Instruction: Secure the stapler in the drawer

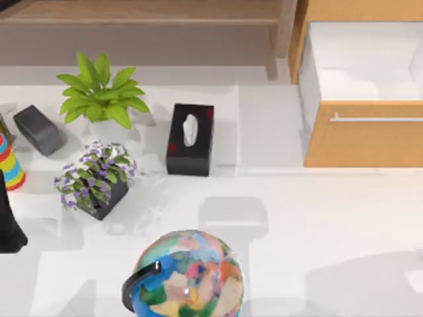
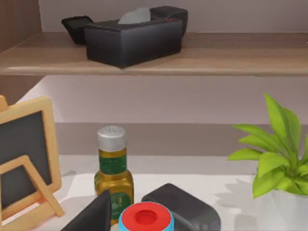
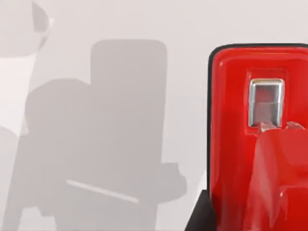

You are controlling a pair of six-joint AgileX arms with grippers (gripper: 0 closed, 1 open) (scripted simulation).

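The stapler point(image 3: 236, 134), glossy red with a small silver metal plate, hangs close to the right wrist camera above the white table and throws a shadow onto it. My right gripper point(image 3: 255, 211) is shut on it, with one dark finger point(image 3: 201, 217) showing beside its edge. The drawer point(image 1: 363, 135) stands pulled open at the table's back right, with an orange-tan front, a thin silver bar handle point(image 1: 377, 119) and a white inside point(image 1: 363, 63) that holds nothing. My left arm point(image 1: 8, 228) is parked at the table's left edge.
A black tissue box point(image 1: 190, 139) stands mid-table, left of the drawer. Further left are a green plant point(image 1: 99, 96), a purple flower pot point(image 1: 96, 178), a dark grey block point(image 1: 38, 130) and a striped can point(image 1: 8, 162). A colourful globe point(image 1: 188, 277) sits at the front.
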